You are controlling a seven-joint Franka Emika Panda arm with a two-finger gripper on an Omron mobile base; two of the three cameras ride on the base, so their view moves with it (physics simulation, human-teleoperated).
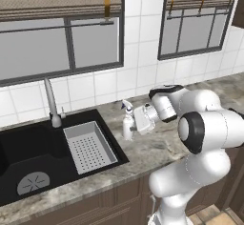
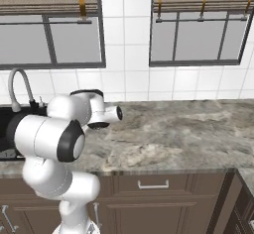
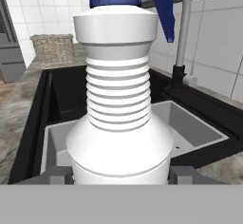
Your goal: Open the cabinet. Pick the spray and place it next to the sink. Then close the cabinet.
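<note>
The two dark fingertips (image 3: 57, 174) sit either side of the base of the spray (image 1: 127, 121), one on each flank, pressed right up against the white body — so the gripper (image 3: 118, 175) is clamped on the bottle, jaws fairly wide because the bottle is fat down there.

The spray itself is a small white plastic bottle: a rounded shoulder, then a narrow ribbed neck with stacked rings, then a wider white collar, and a blue trigger head on top. In the hand view the blue trigger lever hangs down off the upper right of the head. From the left base view it looks white with a bluish nozzle, about as tall as the gripper's wrist block next to it.

Its long axis runs straight up and down — bottle upright, head at the top, not tilted as far as one can tell. In the left base view the nozzle end points off toward the left, toward the faucet (image 1: 51, 103) side.

Location: it's over the grey stone counter (image 1: 157, 148), just beside the right edge of the black sink (image 1: 28, 148), near the grey strainer tray (image 1: 89, 148). Whether the base touches the counter can't be made out. A woven basket (image 3: 53, 50) sits beyond the sink in the hand view.
</note>
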